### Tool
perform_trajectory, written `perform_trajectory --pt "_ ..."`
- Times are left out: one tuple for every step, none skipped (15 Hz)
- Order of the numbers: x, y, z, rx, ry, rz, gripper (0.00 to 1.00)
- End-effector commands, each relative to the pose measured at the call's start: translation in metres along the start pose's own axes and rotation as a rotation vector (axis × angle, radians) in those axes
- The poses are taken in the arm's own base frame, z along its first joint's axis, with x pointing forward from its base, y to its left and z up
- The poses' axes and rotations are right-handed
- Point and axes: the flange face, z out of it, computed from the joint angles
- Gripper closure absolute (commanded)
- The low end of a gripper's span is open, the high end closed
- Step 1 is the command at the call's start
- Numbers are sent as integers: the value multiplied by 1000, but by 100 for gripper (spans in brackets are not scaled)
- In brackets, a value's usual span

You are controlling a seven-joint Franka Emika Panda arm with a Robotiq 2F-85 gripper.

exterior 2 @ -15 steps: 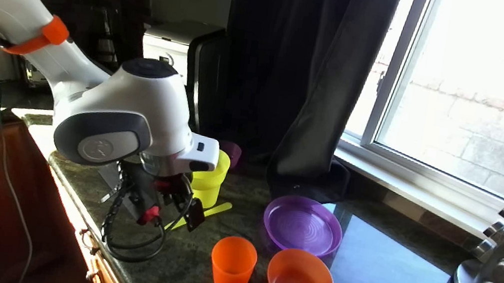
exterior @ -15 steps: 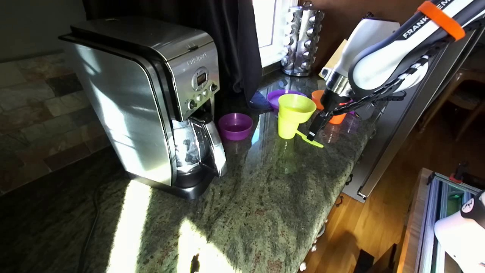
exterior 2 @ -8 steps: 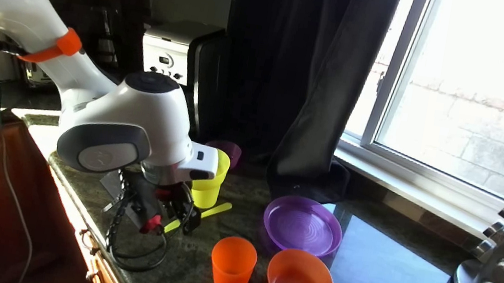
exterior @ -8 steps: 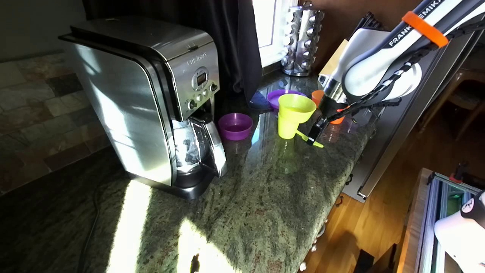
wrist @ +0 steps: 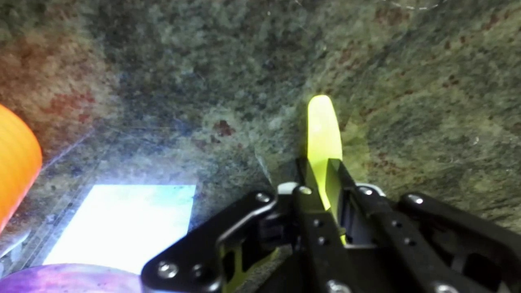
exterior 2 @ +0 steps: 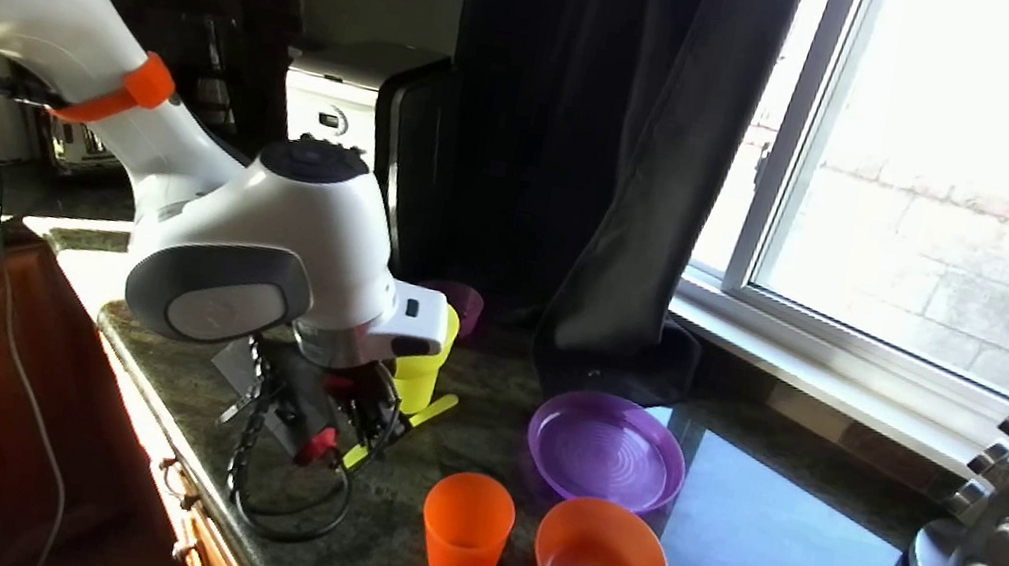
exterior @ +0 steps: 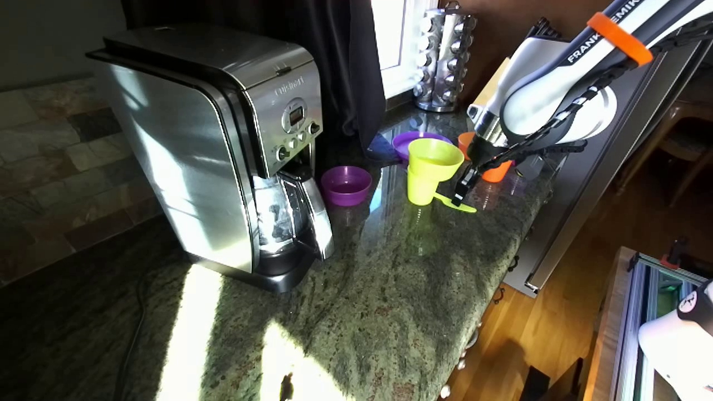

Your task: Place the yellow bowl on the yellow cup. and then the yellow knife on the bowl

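— Your gripper [wrist: 320, 170] has drawn its fingers together since the earlier frame, and the yellow toy knife [wrist: 323, 130] has shifted slightly between them.

— So do you have hold of it?

— By the look of it, yes. In the wrist view your fingers stand close on either side, so call it a pinch on the knife; whether it has left the stone countertop [exterior: 362, 289], you cannot tell.

— And how does it lie in your grip?

— Lengthwise: a rounded end juts past your fingertips, away from the yellow cup [exterior: 421, 192], and the rest runs back toward that cup's foot. Your next move turns on this: the yellow bowl [exterior: 436, 161] sits on the cup, near your fingertips on that side, its rim higher than they are. You would probably want to rise before you swing across. You have only the one arm [exterior: 537, 108] to do it with.

— Any writing you can make out?

— On the arm above your gripper you can read "FRANK" and, past an orange strap [exterior: 619, 39], "EMIK". On the drip coffee maker [exterior: 195, 161], well apart from your tool beyond the cup, you get a soft "Cuisinart". You can read no label on the knife, bowl or cup.
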Motion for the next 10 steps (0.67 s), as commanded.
perform_trajectory --pt "-2 4 12 0 -45 9 100" --pt "-3 5 11 -5 -46 15 100" --pt "-4 6 10 -6 -48 23 100" --pt "-4 7 10 -10 -50 31 100" --pt "-5 8 9 -15 -60 43 100" --pt "-6 10 11 -25 -78 55 100" --pt "-7 12 11 -34 -96 65 100" --pt "-8 14 11 -47 -119 79 100" --pt "-9 16 10 -57 -146 87 100" --pt "-9 16 8 -67 -172 97 100"
